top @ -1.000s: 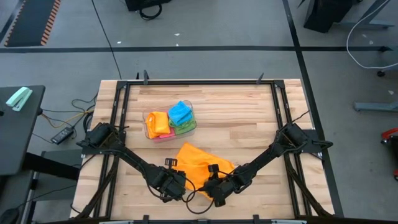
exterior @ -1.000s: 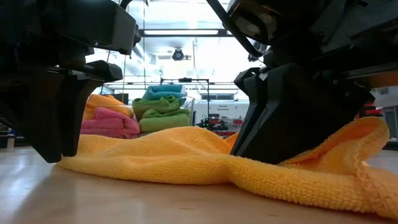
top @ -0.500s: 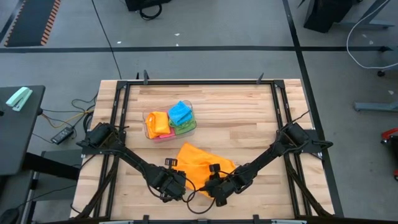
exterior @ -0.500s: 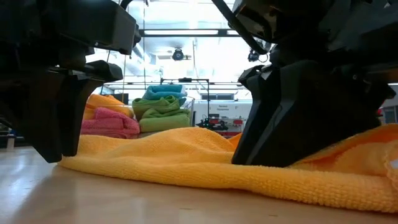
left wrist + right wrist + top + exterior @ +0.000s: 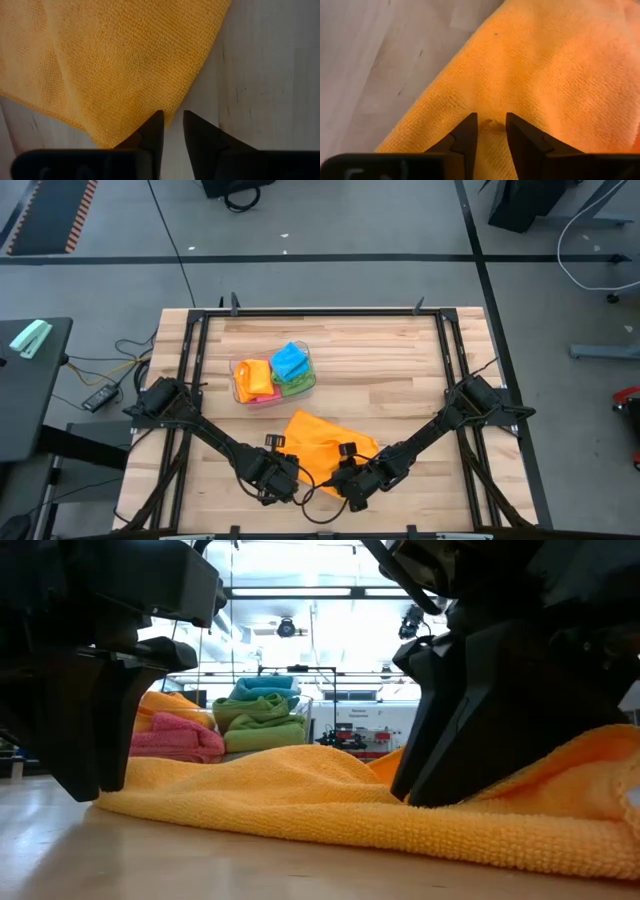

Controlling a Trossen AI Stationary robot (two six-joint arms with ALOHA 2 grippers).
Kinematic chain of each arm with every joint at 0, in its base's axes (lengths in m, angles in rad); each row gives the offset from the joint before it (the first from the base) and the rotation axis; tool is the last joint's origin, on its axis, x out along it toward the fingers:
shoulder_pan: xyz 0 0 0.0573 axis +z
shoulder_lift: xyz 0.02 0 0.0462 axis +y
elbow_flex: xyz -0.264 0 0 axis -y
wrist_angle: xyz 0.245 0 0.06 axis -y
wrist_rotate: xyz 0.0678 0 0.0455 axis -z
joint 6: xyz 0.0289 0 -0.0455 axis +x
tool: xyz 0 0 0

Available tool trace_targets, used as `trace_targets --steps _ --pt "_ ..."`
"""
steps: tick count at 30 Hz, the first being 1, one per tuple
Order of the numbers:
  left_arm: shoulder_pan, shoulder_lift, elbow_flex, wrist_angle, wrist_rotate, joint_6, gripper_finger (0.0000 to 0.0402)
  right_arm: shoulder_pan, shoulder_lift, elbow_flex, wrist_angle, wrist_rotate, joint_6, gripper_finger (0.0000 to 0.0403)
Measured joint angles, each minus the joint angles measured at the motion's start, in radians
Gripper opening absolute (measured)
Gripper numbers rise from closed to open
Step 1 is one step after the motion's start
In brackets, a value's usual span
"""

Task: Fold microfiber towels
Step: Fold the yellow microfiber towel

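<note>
One clear tub (image 5: 241, 369) toward the table's (image 5: 390, 360) far left holds folded towels: orange (image 5: 257, 377), blue (image 5: 290, 360), green (image 5: 299, 385), pink (image 5: 258, 400). Loose orange towel (image 5: 322, 442) lies rumpled near the front edge. Left gripper (image 5: 283, 480) and right gripper (image 5: 352, 487) sit low at its near edge, fingers narrowly parted; pinch not discernible.
</note>
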Motion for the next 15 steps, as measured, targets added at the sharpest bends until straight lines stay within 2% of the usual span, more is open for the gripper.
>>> trace_targets --steps 8,15 --pt "0.0 0.0 0.0 0.0 0.0 0.0 0.0082 -0.001 -0.001 0.0 -0.027 0.0 0.009 0.0042" --pt "0.0 0.0 0.0 0.002 0.0 0.0 0.0083 0.009 -0.033 0.0 -0.077 0.04 0.022 0.0037"
